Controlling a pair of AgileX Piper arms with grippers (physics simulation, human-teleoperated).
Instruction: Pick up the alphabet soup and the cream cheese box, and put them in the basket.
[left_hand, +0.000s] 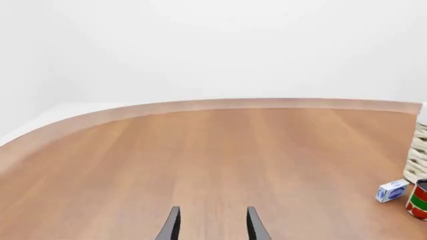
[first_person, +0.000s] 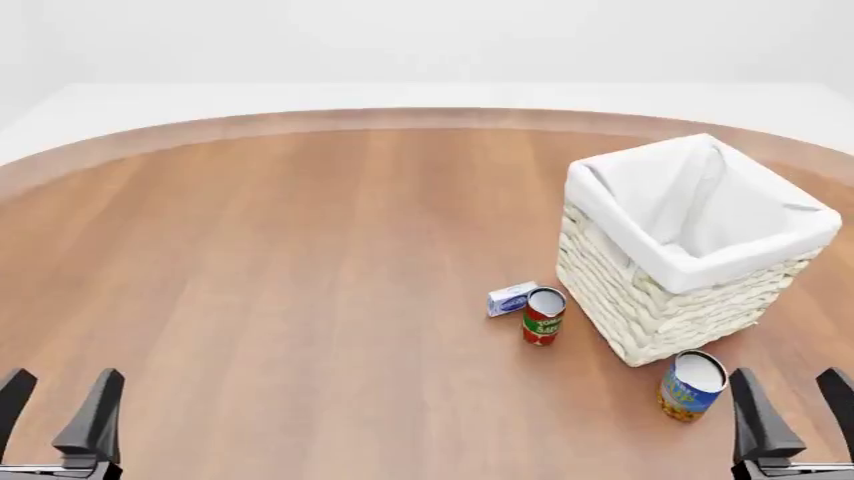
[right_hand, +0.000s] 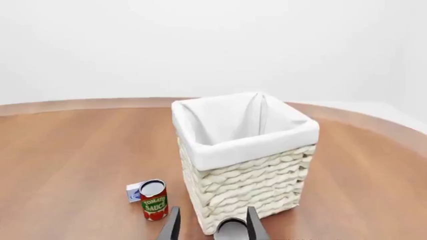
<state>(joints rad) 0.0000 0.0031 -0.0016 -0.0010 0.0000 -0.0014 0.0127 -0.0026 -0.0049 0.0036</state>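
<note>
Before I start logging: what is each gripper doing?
Left gripper: open, holding nothing.
Right gripper: open, holding nothing, near the soup can.

Table (first_person: 294, 290) looks like smooth wood w/ a soft satin sheen, grain running front to back. Basket (first_person: 641, 300) is rough cream woven wicker, lined w/ matt white cloth. Alphabet soup (first_person: 693, 386): printed label, plain grey metal top. Tomato can (first_person: 542, 317) has a glossy label. Cream cheese box (first_person: 511, 298) reads as matt card. Gripper fingers (left_hand: 255, 225) are matt black

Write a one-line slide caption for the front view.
Both open end effectors wait near a basket, alphabet soup, cream cheese box and red can.
</note>
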